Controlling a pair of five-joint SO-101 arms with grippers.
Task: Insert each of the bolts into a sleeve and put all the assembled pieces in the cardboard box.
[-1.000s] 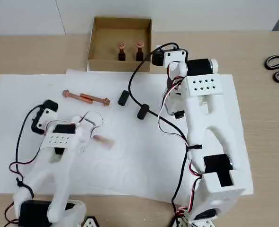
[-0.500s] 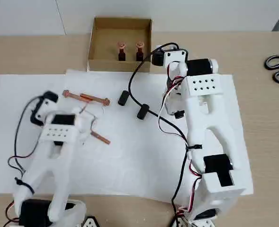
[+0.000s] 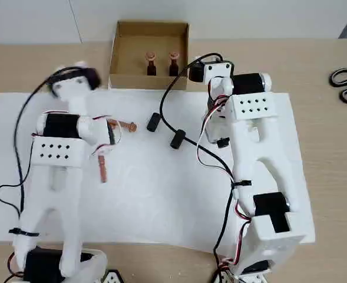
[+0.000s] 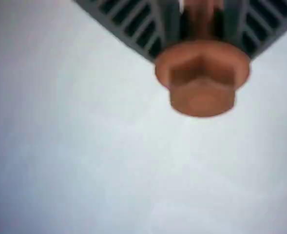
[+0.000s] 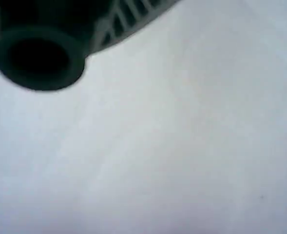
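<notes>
Insertion step seemingly underway; left end effector [image 3: 105, 147] gripping a copper bolt [image 4: 201, 80] over the white sheet [image 3: 161, 200]; right end effector [image 3: 218, 127] clamping a black sleeve [image 5: 38, 61]; next move is probably lining bolt up with sleeve bore.

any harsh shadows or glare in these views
High view: soft even light, faint shadows on the white sheet, no glare. Left wrist view: the bolt head shows no hot spots. Right wrist view: the sleeve bore is in deep shade, sheet behind plainly lit.
</notes>
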